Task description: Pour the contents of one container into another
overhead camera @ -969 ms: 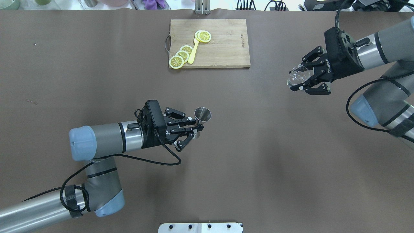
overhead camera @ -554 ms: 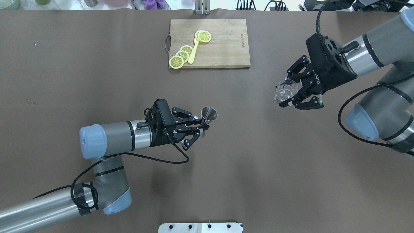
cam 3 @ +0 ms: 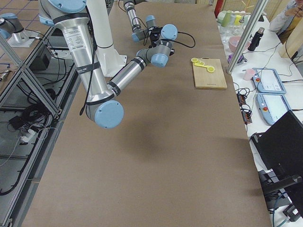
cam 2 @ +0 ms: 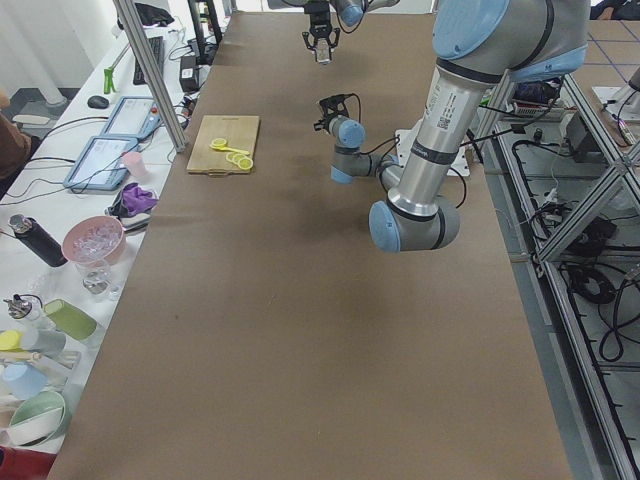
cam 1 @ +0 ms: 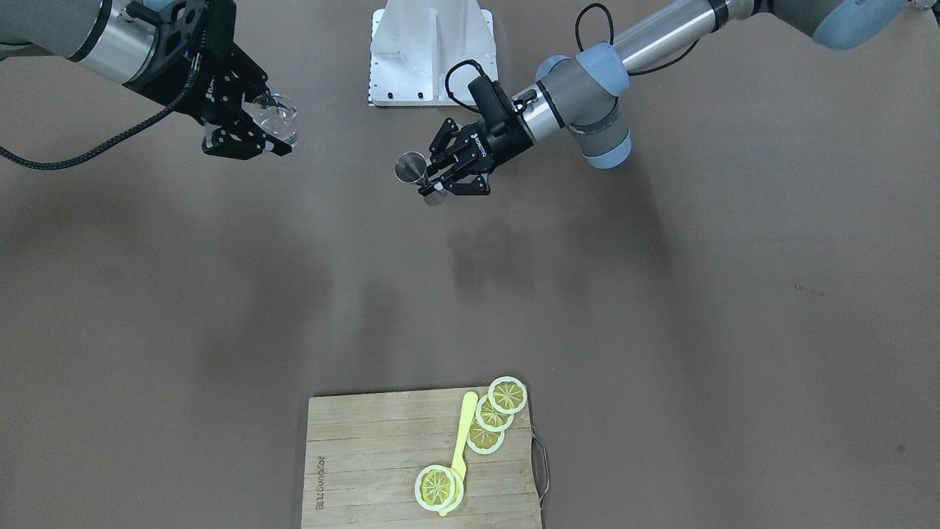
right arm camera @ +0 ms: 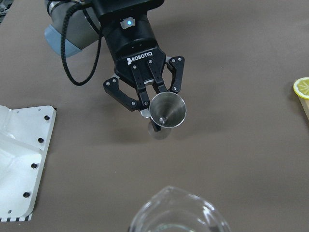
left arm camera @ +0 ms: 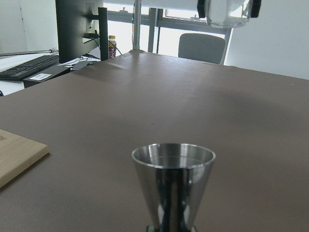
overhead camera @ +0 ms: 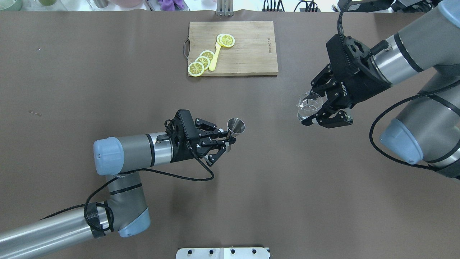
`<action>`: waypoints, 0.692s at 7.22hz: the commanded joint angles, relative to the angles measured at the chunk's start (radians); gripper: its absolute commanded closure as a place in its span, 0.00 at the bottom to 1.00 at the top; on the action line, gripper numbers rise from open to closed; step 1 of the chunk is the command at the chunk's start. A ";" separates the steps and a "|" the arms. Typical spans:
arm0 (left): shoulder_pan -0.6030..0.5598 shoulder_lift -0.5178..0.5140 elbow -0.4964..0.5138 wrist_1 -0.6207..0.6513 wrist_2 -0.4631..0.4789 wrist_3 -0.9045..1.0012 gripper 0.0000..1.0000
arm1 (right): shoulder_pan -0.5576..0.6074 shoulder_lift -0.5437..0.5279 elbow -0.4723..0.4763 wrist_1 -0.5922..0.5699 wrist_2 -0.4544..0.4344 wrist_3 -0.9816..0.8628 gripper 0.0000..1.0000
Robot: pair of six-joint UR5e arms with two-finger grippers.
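A small steel jigger (overhead camera: 236, 126) is tilted above the table's middle, with my left gripper (overhead camera: 228, 139) shut on its narrow waist. In the right wrist view the jigger (right arm camera: 167, 109) shows its open mouth, with the left gripper's fingers (right arm camera: 145, 99) behind it. A clear glass (overhead camera: 308, 104) hangs to the right, held in my right gripper (overhead camera: 318, 108), which is shut on it. The front-facing view puts the glass (cam 1: 273, 117) at upper left and the jigger (cam 1: 411, 167) near the centre, well apart. In the left wrist view the glass (left arm camera: 226, 12) floats high beyond the jigger (left arm camera: 173, 186).
A wooden cutting board (overhead camera: 248, 50) lies at the far side with lemon slices (overhead camera: 201, 61) and a yellow utensil (overhead camera: 215, 57) on it. The robot's white base plate (overhead camera: 222, 253) sits at the near edge. Brown table cover lies between the two grippers.
My right gripper has carried the glass leftward and nearer, toward the middle. My left gripper has moved the jigger a little to the right. The gap between them has narrowed.
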 commanded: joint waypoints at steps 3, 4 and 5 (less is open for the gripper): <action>-0.001 -0.017 0.013 -0.002 -0.002 -0.002 1.00 | -0.010 0.018 0.007 -0.057 -0.053 0.000 1.00; 0.001 -0.023 0.013 -0.002 0.000 -0.002 1.00 | -0.026 0.052 0.009 -0.116 -0.085 0.000 1.00; -0.001 -0.030 0.017 0.000 -0.002 -0.002 1.00 | -0.055 0.073 0.008 -0.148 -0.110 -0.004 1.00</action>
